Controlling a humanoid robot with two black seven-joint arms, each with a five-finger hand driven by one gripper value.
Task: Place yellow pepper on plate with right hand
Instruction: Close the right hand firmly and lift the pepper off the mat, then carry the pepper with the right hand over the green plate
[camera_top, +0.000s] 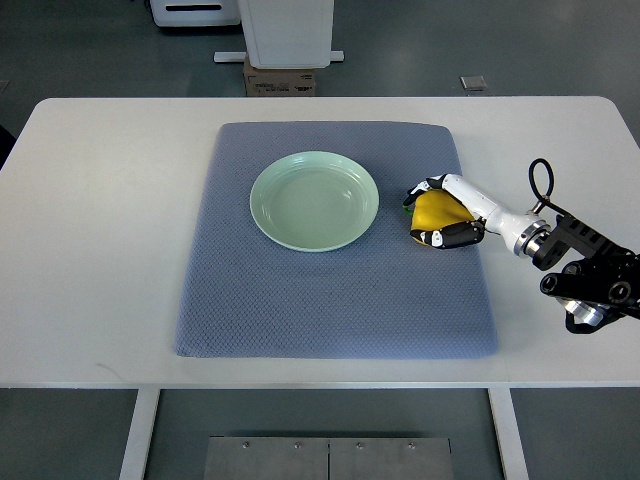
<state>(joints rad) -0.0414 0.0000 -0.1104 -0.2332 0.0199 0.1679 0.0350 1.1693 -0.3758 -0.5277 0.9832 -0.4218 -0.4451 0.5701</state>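
The right arm reaches in low from the right edge, forearm angled up-left, its robot hand (445, 213) wrapped around the yellow pepper (432, 211), fingers (458, 236) curled over its near side. The pepper sits on the grey mat (335, 300) just right of the pale green plate (314, 200), apart from it. Its long axis cannot be judged. No legible writing shows on the desk (100, 250).

1 plate (314, 201), 1 yellow pepper (436, 212), 1 mat (300, 300), 1 hand (446, 212).
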